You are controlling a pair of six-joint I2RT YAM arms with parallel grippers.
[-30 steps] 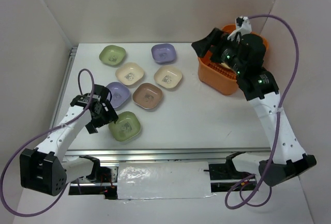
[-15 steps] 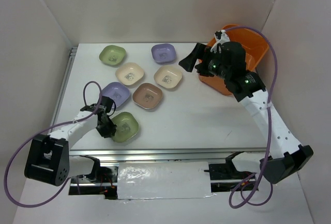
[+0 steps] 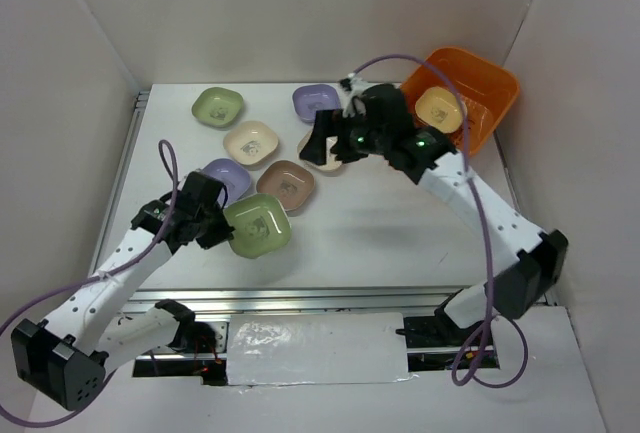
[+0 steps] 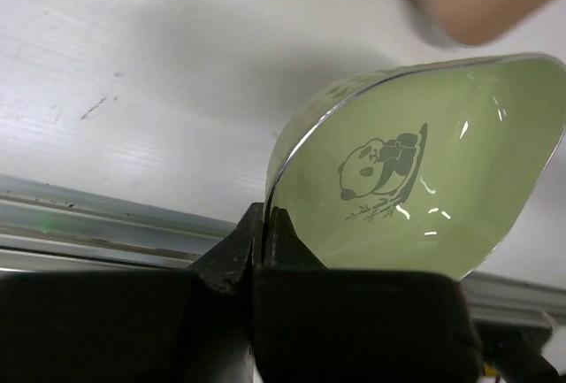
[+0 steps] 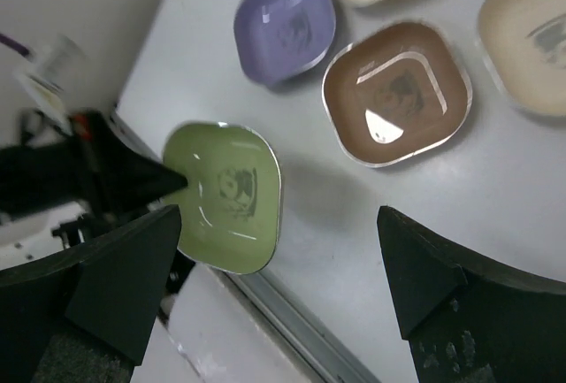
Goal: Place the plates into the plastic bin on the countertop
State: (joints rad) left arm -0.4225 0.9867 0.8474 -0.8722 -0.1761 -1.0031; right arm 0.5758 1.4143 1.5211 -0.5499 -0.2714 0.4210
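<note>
My left gripper (image 3: pixel 207 217) (image 4: pixel 265 225) is shut on the rim of a green plate (image 3: pixel 258 227) (image 4: pixel 416 188) (image 5: pixel 228 197) with a panda print, holding it tilted just above the countertop (image 3: pixel 400 233). My right gripper (image 3: pixel 328 143) (image 5: pixel 279 224) hangs open and empty over the group of plates. Below it lie a brown plate (image 3: pixel 285 186) (image 5: pixel 396 91), a lilac plate (image 3: pixel 228 178) (image 5: pixel 285 25) and a cream plate (image 3: pixel 250 142). The orange plastic bin (image 3: pixel 490 78) at the back right holds a yellow plate (image 3: pixel 438 108).
Another green plate (image 3: pixel 218 106) and a lilac plate (image 3: pixel 316 103) sit at the back. A second cream plate (image 5: pixel 531 38) is partly hidden under my right gripper in the top view. A metal rail (image 3: pixel 330 298) runs along the front edge. White walls enclose three sides.
My left gripper has shut on the green plate's rim and raised it, tilted. My right arm has swung left from the bin to above the plates, still open.
</note>
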